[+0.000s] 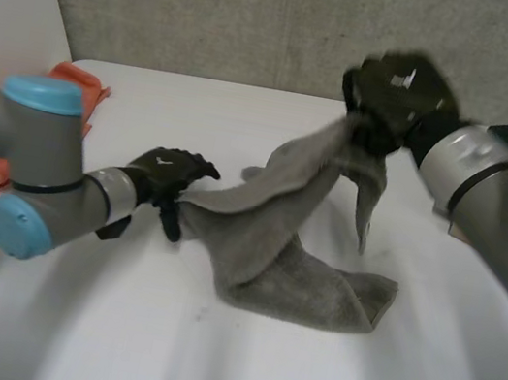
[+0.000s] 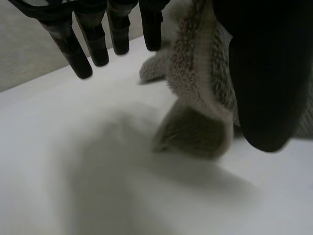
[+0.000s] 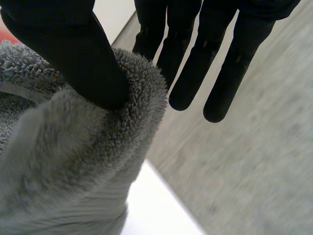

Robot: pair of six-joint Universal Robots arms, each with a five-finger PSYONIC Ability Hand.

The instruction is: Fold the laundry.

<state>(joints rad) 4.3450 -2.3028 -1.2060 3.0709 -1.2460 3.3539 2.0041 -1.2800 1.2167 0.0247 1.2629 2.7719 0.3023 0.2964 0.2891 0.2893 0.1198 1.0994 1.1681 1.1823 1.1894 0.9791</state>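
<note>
A grey towel is partly lifted off the white table. Its lower part lies bunched on the table, while one corner is pulled up and back. My right hand holds that raised corner high over the far side of the table. In the right wrist view its thumb presses the towel's edge against a finger. My left hand sits low at the towel's left edge. In the left wrist view its fingers are straight and apart, and the towel lies beside the thumb.
An orange cloth lies at the table's far left, partly behind my left arm. A grey wall stands along the table's back edge. White tabletop stretches in front of the towel.
</note>
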